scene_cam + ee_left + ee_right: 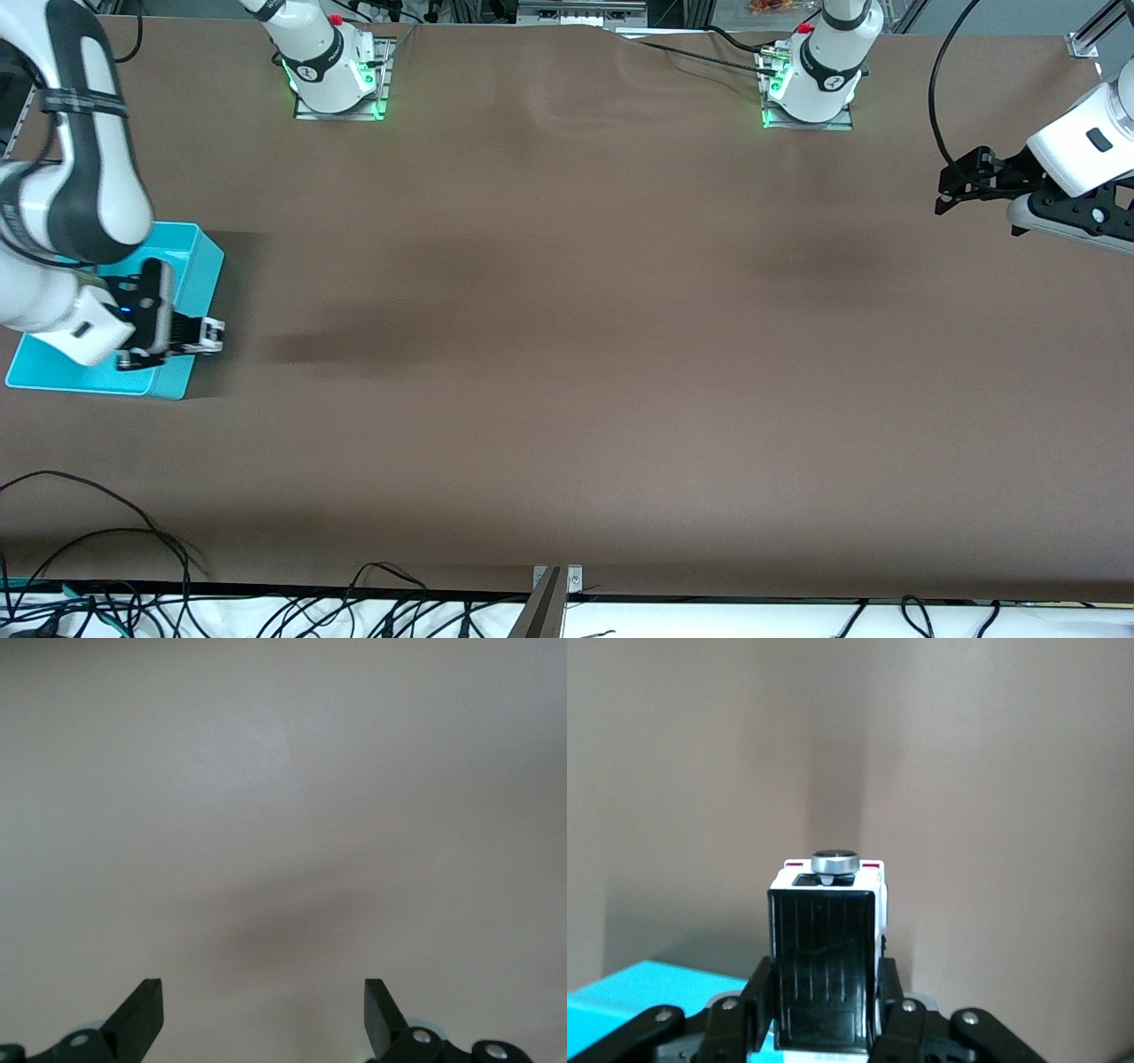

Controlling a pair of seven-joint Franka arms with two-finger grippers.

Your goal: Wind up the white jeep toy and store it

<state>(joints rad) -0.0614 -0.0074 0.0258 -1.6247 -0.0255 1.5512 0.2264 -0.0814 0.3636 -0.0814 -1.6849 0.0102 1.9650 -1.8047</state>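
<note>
- Jeep first: I have the white jeep toy (827, 957) clamped in the right gripper (205, 336) over the turquoise bin's (199, 257) edge, long axis in line with the fingers.
- Left gripper (952, 190) waits spread wide over the table (567, 354).

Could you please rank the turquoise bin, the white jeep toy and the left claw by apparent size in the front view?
1. Turquoise bin, clearly largest, though the right arm covers part of it.
2. Left claw, open over the table.
3. White jeep toy, smallest, held in the shut right claw.
</note>
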